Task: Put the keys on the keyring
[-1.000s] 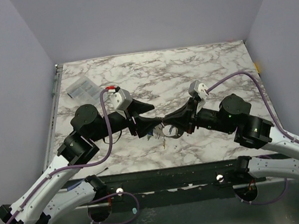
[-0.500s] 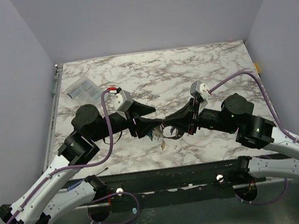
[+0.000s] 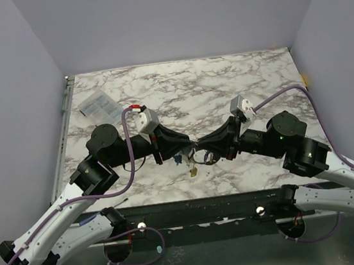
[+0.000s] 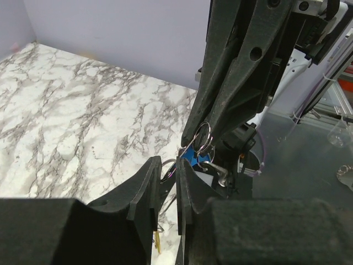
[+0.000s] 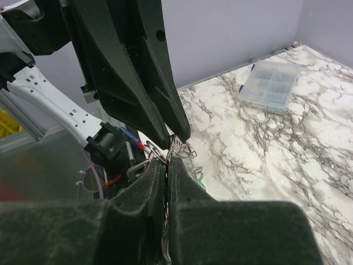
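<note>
Found left tool (image 3: 187, 145) and right tool (image 3: 201, 146) tip to tip, raised off the bench (image 3: 223, 88), above the middle of its near edge.

Read right tool as clamped on the keyring (image 4: 203, 135), fingers pressed together with the wire loop at the very tips. Saw left tool's fingers all but together, with thin wire in the slit. Took that as pinched on the keyring too, but could not rule out a key.

Spotted the keys (image 3: 179, 160) dangling just under the meeting point, off the bench: blue key (image 4: 193, 157) touching the ring, yellowish key (image 3: 193, 171) lowest. Could not tell how many were fully threaded.

Judged step in hand: working a key round the coil, task part done.

Judged best approach:
- keep right tool rigid as the anchor, no regrip
- move only left tool, in small arcs along the wire, not across it
- keep the ring's split in wrist view
- hold both clamps until the key clears both turns
- watch for twisting the ring out of the tips and dropping everything onto the bench

Noted clear plastic box (image 3: 96, 103) at far-left corner of the bench, lid shut, well apart from the tools. Made out compartments with small dark bits inside, but could not identify them.
</note>
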Controlling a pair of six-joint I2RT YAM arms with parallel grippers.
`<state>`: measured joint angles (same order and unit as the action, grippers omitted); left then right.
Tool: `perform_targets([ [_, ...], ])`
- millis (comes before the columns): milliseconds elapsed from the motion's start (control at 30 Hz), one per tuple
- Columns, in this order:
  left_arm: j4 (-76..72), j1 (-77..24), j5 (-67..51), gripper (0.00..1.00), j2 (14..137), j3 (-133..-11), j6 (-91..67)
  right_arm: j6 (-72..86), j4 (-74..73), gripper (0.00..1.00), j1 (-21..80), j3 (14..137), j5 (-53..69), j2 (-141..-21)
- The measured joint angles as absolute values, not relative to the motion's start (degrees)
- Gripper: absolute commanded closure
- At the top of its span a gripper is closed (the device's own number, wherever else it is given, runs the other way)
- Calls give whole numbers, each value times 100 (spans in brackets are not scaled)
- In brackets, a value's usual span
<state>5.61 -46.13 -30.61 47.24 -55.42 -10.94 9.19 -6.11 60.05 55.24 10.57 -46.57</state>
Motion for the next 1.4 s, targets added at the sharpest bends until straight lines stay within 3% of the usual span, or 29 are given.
perform_targets([
  [233,399,-4613,-3107,78,4713,-5452,-1179,899,-613,99,6003,5522,1151,-4646],
  [367,386,-4613,-3089,65,4670,-5441,-1188,902,-607,99,6001,5522,1155,-4646],
  [533,403,-4611,-2993,59,4484,-5439,-1127,904,-563,99,6007,5522,1160,-4576],
  [1400,189,-4609,-3533,53,4606,-5483,-923,1109,-661,99,6007,5623,1199,-4836],
])
